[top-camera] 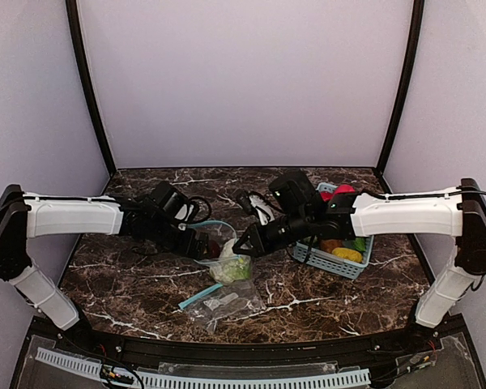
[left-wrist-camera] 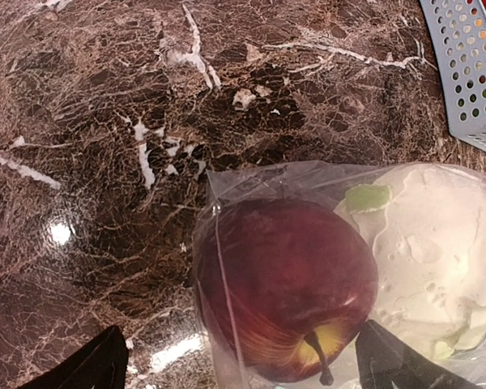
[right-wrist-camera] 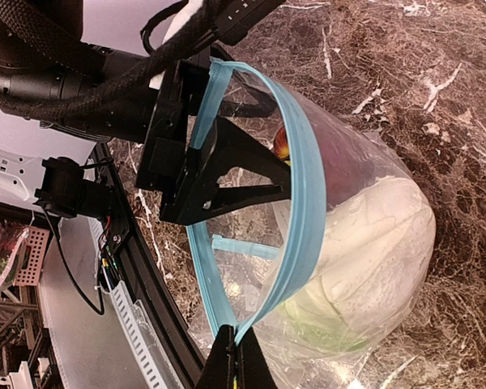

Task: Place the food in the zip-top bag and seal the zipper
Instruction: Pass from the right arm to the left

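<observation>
Two tools at bag (right-wrist-camera: 373, 243), left tool (right-wrist-camera: 259, 172) spread inside mouth, right tool (right-wrist-camera: 231, 358) pinching zipper edge (right-wrist-camera: 304, 203)

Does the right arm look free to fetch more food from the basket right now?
Probably not yet: the right pincer is shut on the bag's zipper rim; the basket sits close beside it.

Soft overhead light; 2 glare spots on the marble table (left-wrist-camera: 105, 121) beside the left pincer (left-wrist-camera: 243, 365); top view's edges bow.
</observation>
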Robot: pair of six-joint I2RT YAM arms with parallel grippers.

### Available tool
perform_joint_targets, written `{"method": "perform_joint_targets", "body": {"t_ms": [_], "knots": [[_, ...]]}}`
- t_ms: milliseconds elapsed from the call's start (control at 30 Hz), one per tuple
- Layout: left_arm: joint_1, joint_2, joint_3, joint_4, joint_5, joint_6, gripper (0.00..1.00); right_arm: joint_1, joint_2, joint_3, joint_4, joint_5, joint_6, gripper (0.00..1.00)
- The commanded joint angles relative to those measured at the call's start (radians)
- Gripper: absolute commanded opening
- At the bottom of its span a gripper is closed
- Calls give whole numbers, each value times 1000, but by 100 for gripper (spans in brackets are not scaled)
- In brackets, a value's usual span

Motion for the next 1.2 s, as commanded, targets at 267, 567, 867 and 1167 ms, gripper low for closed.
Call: {"method": "perform_joint_targets", "body": {"t_ms": [267, 567, 867, 1167], "knots": [[0, -114, 103, -69, -38, 39, 99, -7, -61, -13, -19, 66, -6, 0], [3, -143, 158, -184, -31, 74, 99, -8, -67, -7, -29, 77, -12, 0], [4, -159, 107, -156, 57, 56, 76, -8, -62, -8, -33, 83, -11, 0], [4, -121, 94, -115, 81, 71, 32, -8, -60, -9, -41, 96, -11, 0]]}}
